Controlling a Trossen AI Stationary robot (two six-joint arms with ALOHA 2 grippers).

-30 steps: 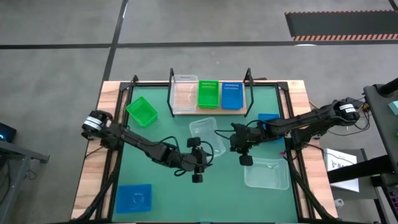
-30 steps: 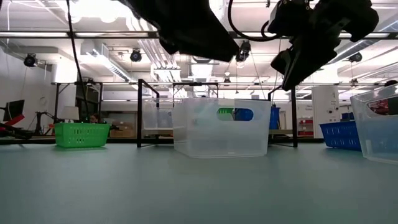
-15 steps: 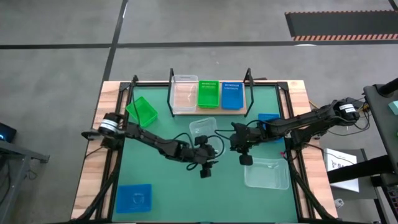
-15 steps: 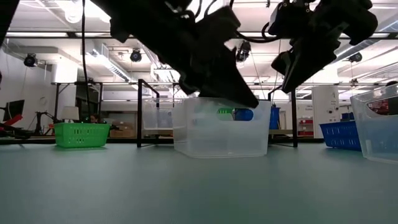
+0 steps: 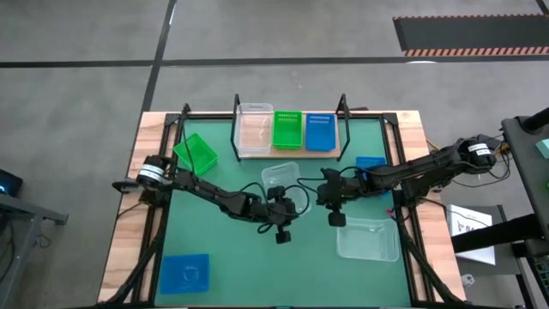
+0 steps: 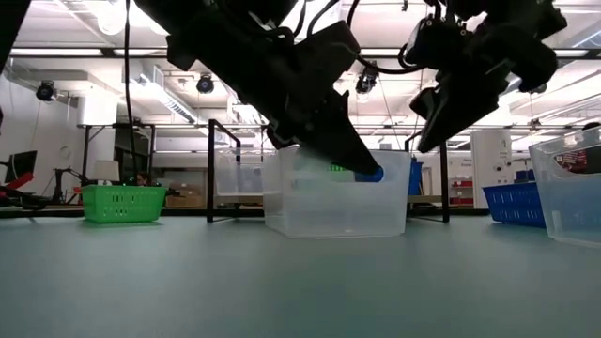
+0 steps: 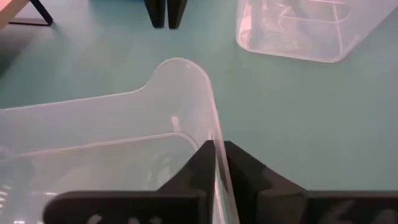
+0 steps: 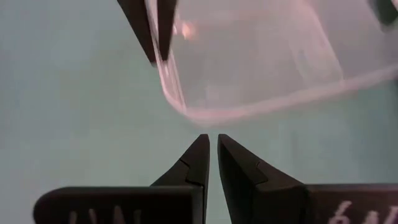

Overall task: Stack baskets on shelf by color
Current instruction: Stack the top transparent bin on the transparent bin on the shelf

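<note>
A clear basket [image 5: 280,177] stands flat on the green mat at the table's middle. My left gripper [image 7: 217,150] is shut on its near wall. My right gripper [image 8: 213,144] hovers shut just beyond the basket's right corner, touching nothing. The shelf [image 5: 332,148] at the far edge carries a clear basket [image 5: 253,130], a green one [image 5: 287,130] and a blue one [image 5: 318,131] side by side. Loose on the mat are a green basket [image 5: 196,153], a blue basket [image 5: 371,163] and another clear basket [image 5: 367,239]. My left gripper pinches the clear basket's near wall at its rim [image 7: 213,127], one finger inside the basket and one outside. The fingers come slanting down from the table's left. The basket's bottom [image 6: 336,231] rests on the mat, upright.
A blue flat piece [image 5: 184,273] lies at the mat's near left corner. The shelf's black uprights [image 5: 342,105] rise at its ends. Bare mat lies in front of the middle basket, toward the near edge.
My left gripper has gone toward the table's right and far edges and come down onto the middle clear basket, where it has taken hold of the near wall. The basket has stayed on the mat.
</note>
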